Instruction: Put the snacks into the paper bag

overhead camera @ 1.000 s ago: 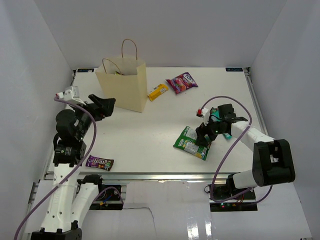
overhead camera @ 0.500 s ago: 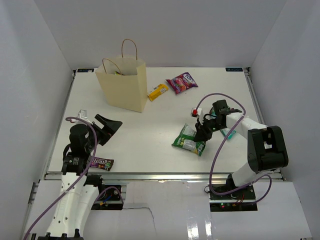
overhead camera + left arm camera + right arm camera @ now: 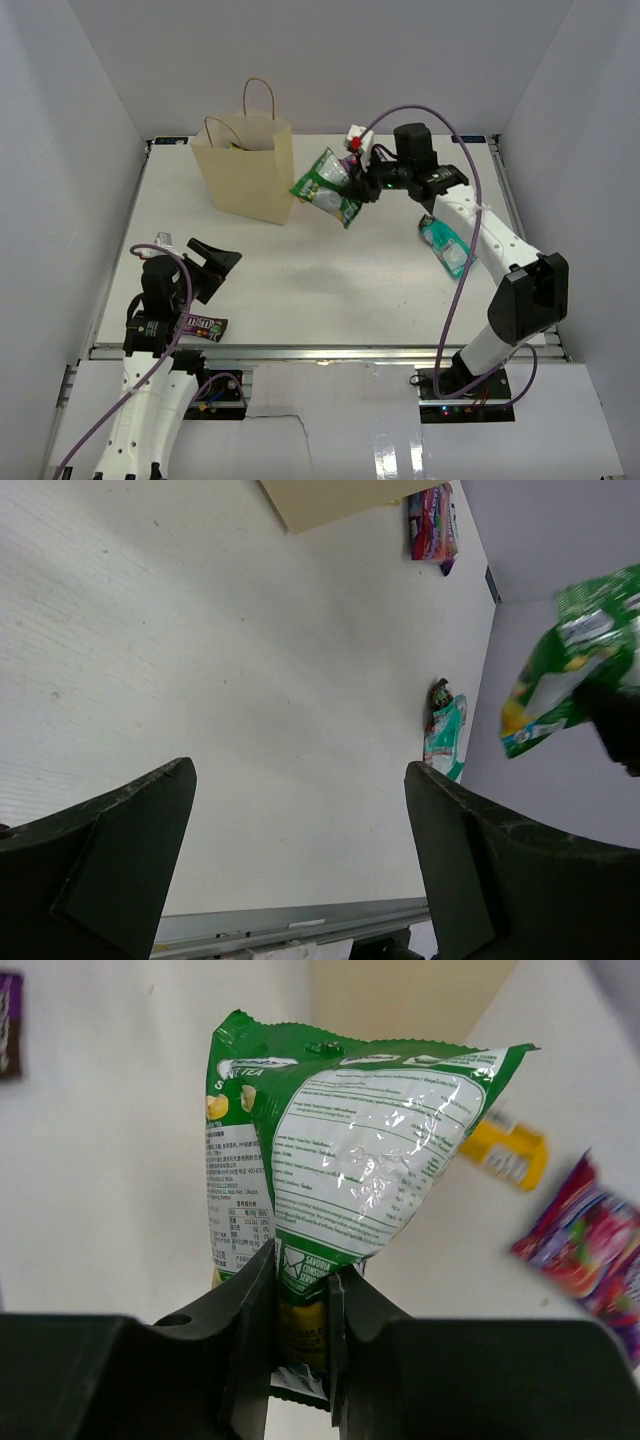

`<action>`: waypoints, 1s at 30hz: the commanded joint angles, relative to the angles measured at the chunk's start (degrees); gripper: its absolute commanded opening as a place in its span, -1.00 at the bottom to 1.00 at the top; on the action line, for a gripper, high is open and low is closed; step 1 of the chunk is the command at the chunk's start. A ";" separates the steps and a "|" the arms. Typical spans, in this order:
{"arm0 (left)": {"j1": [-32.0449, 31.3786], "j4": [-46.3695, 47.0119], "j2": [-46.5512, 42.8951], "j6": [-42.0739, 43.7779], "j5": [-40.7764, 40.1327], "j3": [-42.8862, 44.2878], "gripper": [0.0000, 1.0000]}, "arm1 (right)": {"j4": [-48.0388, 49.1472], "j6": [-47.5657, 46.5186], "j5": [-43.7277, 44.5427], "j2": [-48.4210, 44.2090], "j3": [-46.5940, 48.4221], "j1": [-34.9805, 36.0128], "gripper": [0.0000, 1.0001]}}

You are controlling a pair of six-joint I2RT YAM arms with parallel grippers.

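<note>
With the right gripper (image 3: 300,1270) pinching the green packet (image 3: 340,1140) by its edge aloft, the paper bag (image 3: 245,175) just beyond it, we risk the packet slipping free or clipping the rim and toppling the bag.

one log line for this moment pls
right claw: shut on green packet, aloft near paper bag | left claw: open, empty | teal packet: on table
</note>
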 commanded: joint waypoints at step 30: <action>0.17 -18.75 -3.91 -14.60 -11.94 2.64 0.94 | 47.77 9.18 50.71 33.89 43.44 21.93 -0.52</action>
